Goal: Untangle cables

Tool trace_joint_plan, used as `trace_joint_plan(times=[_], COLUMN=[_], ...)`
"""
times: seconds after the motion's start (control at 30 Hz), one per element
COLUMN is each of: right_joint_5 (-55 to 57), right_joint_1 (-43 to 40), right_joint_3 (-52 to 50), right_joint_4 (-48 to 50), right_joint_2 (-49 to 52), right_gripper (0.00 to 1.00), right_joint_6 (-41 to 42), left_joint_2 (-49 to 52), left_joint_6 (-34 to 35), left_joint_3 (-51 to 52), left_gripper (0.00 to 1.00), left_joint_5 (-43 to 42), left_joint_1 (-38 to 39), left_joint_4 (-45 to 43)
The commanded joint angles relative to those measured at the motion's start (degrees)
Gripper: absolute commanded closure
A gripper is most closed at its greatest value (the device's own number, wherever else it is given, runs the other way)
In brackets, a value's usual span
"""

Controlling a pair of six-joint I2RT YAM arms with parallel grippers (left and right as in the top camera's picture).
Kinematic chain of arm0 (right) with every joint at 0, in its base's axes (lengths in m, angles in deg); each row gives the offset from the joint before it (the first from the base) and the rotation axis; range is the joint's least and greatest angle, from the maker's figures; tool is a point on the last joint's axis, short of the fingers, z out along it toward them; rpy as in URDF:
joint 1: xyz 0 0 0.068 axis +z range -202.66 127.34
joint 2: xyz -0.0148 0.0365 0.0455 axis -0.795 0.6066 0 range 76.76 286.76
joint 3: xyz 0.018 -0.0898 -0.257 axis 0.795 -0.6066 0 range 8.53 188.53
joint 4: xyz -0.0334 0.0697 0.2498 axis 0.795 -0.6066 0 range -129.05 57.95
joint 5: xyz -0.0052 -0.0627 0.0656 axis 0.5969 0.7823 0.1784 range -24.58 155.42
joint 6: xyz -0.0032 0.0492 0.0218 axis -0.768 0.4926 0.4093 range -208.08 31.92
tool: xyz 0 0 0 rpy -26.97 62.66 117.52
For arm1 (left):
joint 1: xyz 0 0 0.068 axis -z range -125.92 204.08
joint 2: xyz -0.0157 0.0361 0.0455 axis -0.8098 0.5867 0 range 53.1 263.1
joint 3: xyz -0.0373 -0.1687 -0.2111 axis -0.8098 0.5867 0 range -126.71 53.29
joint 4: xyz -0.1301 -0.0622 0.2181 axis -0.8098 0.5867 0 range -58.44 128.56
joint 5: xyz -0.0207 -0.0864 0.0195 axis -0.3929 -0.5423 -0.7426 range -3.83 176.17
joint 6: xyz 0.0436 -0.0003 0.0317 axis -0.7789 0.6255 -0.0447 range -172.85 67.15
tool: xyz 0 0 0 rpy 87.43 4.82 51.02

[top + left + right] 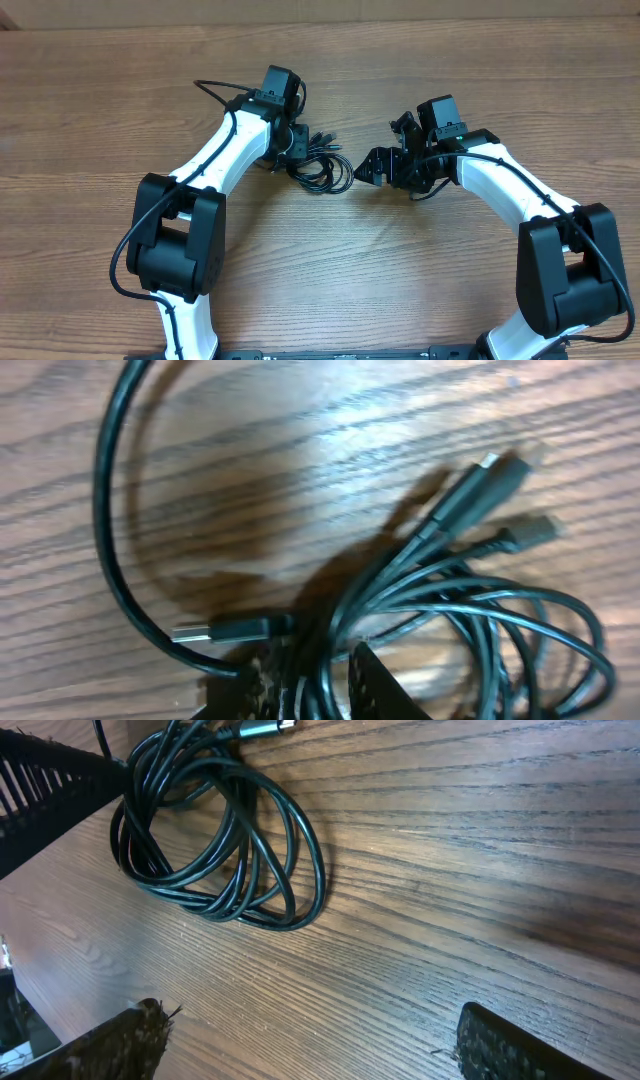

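Note:
The cables (322,170) are thin black cords bunched in loose loops on the wooden table between my two arms. My left gripper (292,148) sits at the bundle's left end. In the left wrist view its fingers (315,685) are closed around several strands of the cables (400,585), with silver-tipped plugs (470,500) fanning out beyond. My right gripper (378,165) is just right of the bundle, open and empty. In the right wrist view its fingers (310,1040) are wide apart over bare wood, and the coiled cables (243,860) lie ahead at the upper left.
The wooden table (330,270) spreads on all sides. A thicker black wire (215,92) loops off my left arm. A stray cord (105,530) curves round the left of the left wrist view.

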Motion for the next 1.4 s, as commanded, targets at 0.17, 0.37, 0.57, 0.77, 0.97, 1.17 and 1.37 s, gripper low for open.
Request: trace_joint_plan(times=[0.17, 0.37, 0.57, 0.77, 0.97, 1.17, 1.37], right_joint_5=[0.17, 0.20, 0.20, 0.17, 0.17, 0.17, 1.68], right_joint_1=[0.22, 0.22, 0.22, 0.22, 0.22, 0.22, 0.68], right_joint_3=[0.39, 0.39, 0.39, 0.39, 0.39, 0.13, 0.07], right_joint_4=[0.35, 0.37, 0.39, 0.37, 0.35, 0.61, 1.79], right_joint_2=[0.02, 0.02, 0.02, 0.02, 0.02, 0.02, 0.02], right_gripper=[0.10, 0.10, 0.10, 0.09, 0.09, 0.10, 0.23], right_joint_6=[0.02, 0.00, 0.02, 0.02, 0.04, 0.31, 1.57], left_joint_2=[0.22, 0.17, 0.20, 0.31, 0.50, 0.50, 0.42], left_joint_6=[1.33, 0.04, -0.57, -0.57, 0.28, 0.26, -5.35], left_joint_3=[2.75, 2.64, 2.67, 2.78, 4.09, 4.11, 3.15], left_gripper=[0.89, 0.96, 0.76, 0.83, 0.83, 0.96, 0.96], left_joint_5=[2.64, 2.60, 2.64, 2.62, 2.64, 2.58, -1.90], left_joint_1=[-0.20, -0.37, -0.37, -0.31, -0.31, -0.31, -0.90], left_joint_4=[-3.34, -3.80, -3.08, -2.89, -4.13, -4.26, -4.33])
